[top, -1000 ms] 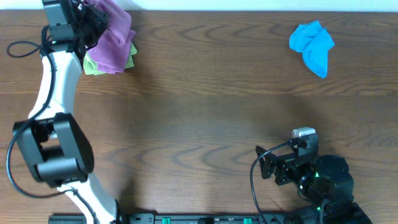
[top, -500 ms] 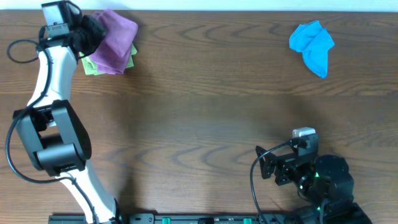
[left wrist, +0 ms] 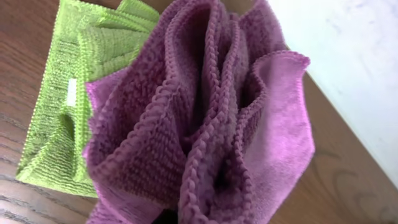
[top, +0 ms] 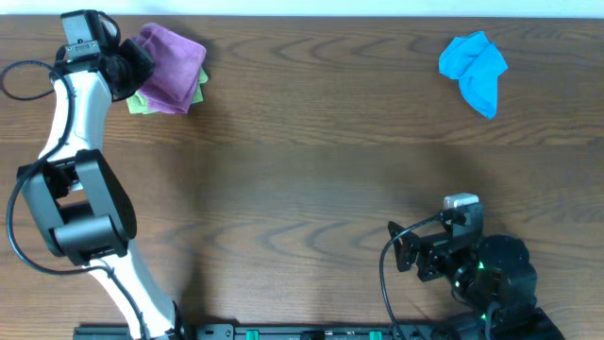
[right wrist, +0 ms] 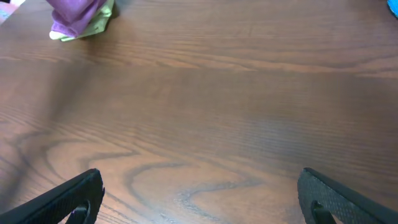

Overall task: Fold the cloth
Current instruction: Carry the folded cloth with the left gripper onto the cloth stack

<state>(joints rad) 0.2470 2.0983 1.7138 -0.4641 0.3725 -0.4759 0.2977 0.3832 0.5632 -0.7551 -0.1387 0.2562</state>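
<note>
A purple cloth [top: 172, 68] lies bunched on a folded green cloth [top: 139, 104] at the far left of the table. My left gripper [top: 127, 68] is at the purple cloth's left edge. In the left wrist view the purple cloth [left wrist: 199, 118] fills the frame, its folds gathered toward the bottom middle where my fingers are hidden, so it looks held. The green cloth [left wrist: 62, 106] lies flat beneath it. My right gripper [right wrist: 199, 202] is open and empty, raised over the table near the front right [top: 408, 253]. Both cloths show far off in the right wrist view [right wrist: 74, 15].
A crumpled blue cloth [top: 475, 68] lies at the far right. The white wall edge runs along the table's back [left wrist: 354, 68]. The right arm's base [top: 491, 279] sits at the front right, and the left arm [top: 71, 142] stretches along the left side.
My left gripper has moved down and toward the front, drawing the purple cloth lower onto the green cloth. The right arm has not moved.
</note>
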